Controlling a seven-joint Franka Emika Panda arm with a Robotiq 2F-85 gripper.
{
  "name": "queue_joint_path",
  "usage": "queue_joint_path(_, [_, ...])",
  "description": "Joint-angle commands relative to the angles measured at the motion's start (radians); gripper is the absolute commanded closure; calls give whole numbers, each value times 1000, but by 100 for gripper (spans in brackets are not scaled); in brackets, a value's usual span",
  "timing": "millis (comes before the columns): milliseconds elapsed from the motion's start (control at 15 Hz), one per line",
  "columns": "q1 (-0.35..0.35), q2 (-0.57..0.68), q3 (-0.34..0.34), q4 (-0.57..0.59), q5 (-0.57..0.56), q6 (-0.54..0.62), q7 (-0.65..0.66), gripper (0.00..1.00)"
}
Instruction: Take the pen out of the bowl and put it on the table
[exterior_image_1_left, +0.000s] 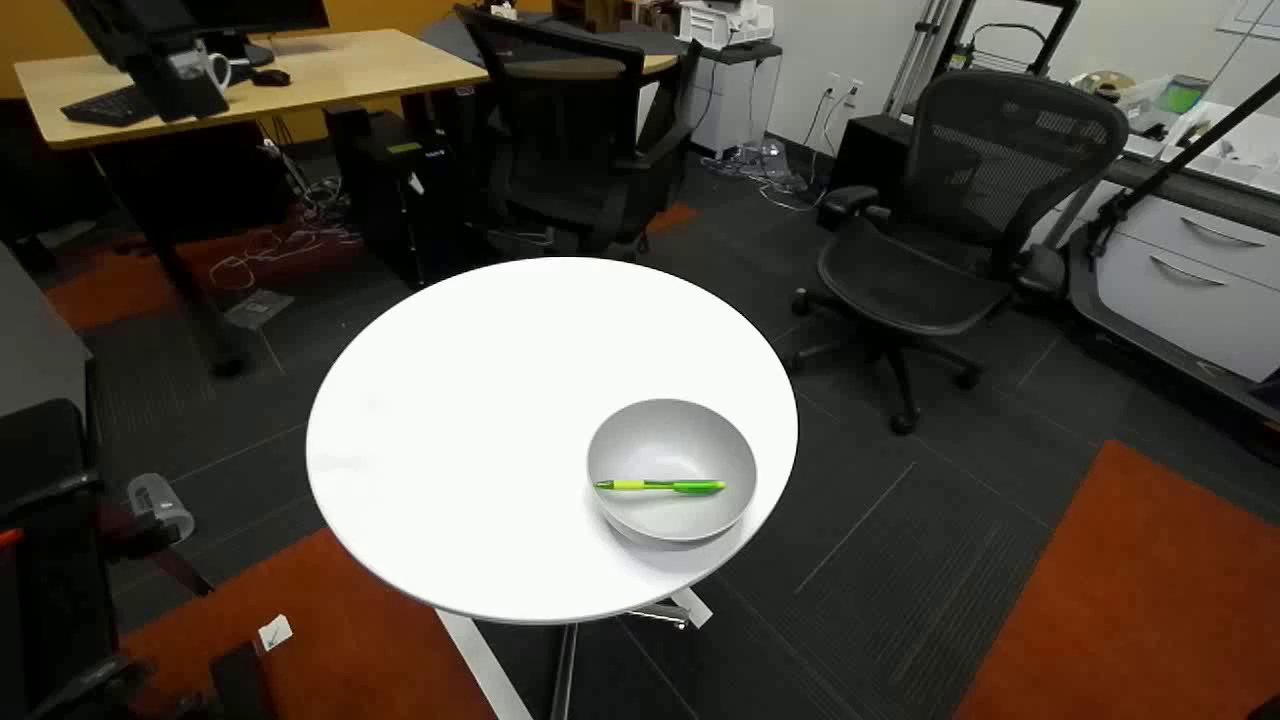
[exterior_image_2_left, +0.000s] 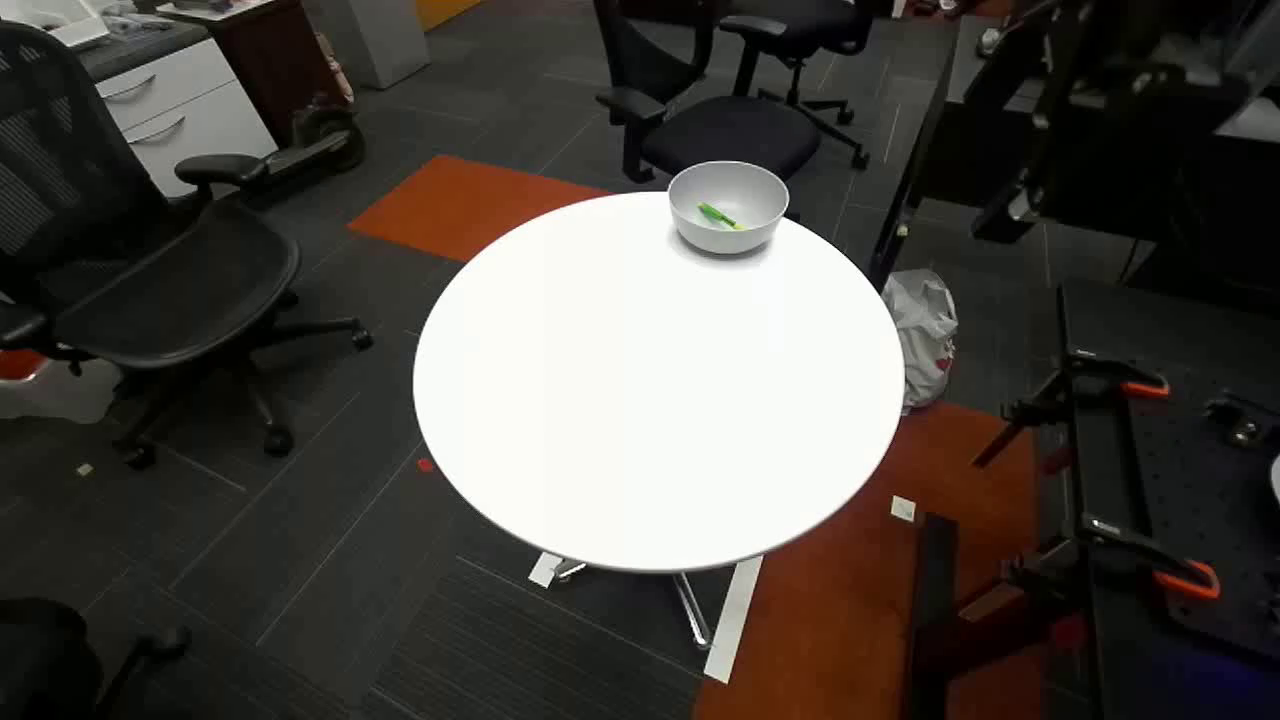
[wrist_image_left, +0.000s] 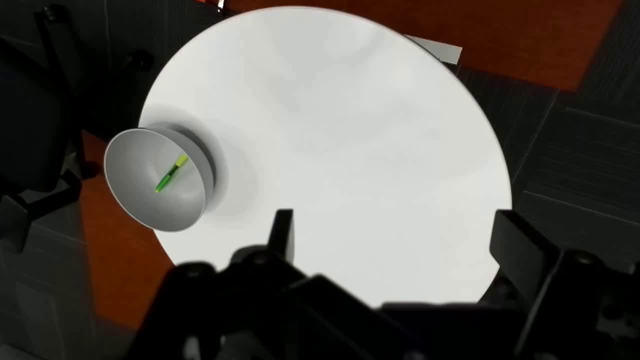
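Note:
The bright green pen (exterior_image_1_left: 660, 486) lies inside the light grey bowl (exterior_image_1_left: 672, 435). The bowl stands upright near the edge of the round white table (exterior_image_1_left: 470, 400). In an exterior view the pen (exterior_image_2_left: 718, 214) and bowl (exterior_image_2_left: 728, 241) are at the table's (exterior_image_2_left: 650, 400) far edge. In the wrist view the pen (wrist_image_left: 171, 173) lies aslant in the bowl (wrist_image_left: 140, 200) at the left of the table (wrist_image_left: 340, 140). My gripper (wrist_image_left: 392, 235) is open and empty, its fingers wide apart above the table, to the right of and apart from the bowl.
A black mesh chair (exterior_image_1_left: 970, 220) stands beside the table, and a wooden desk (exterior_image_1_left: 370, 70) with a monitor is behind. Another black chair (exterior_image_2_left: 740, 130) is close behind the bowl. A black bench with orange-handled clamps (exterior_image_2_left: 1185, 580) stands to one side.

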Motion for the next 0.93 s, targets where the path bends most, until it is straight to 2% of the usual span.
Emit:
queue_joint_path(0, [28, 4, -26, 2, -14, -5, 11, 0])
queue_joint_path(400, [22, 5, -30, 1, -21, 5, 17, 0])
queue_joint_path(533, [-11, 13, -40, 5, -55, 23, 50, 0])
queue_joint_path(867, [-99, 65, -133, 34, -140, 71, 94, 0])
